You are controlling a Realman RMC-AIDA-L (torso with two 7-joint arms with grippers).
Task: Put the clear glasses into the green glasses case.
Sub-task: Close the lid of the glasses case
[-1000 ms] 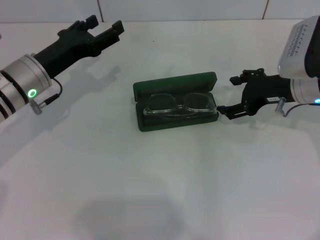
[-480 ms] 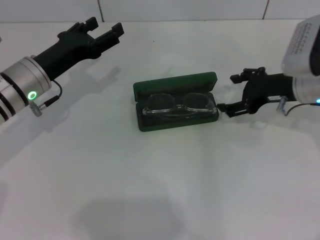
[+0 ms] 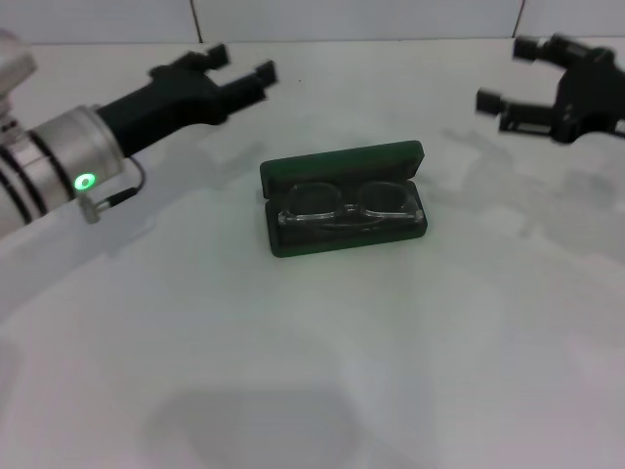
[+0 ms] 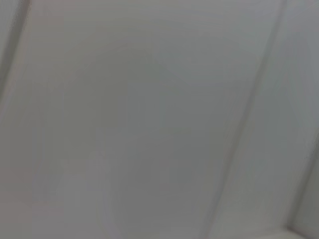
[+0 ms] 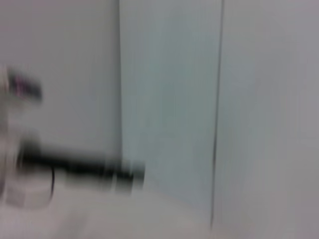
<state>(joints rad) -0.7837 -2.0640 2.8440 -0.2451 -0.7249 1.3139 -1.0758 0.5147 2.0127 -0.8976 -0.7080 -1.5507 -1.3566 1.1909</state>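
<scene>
In the head view the green glasses case lies open at the middle of the white table, lid tilted back. The clear glasses lie inside its lower half, lenses side by side. My right gripper hangs open and empty in the air at the far right, well above and beyond the case. At the upper left my left gripper is open too, holding nothing, to the left of the case and beyond it. The right wrist view shows the left arm far off as a dark blur.
The white table spreads all around the case. A pale panelled wall fills the left wrist view and most of the right wrist view.
My right gripper has left the case's right end and risen up and back to the far right. My left gripper has shifted a little to the right. Glasses and case have not moved.
</scene>
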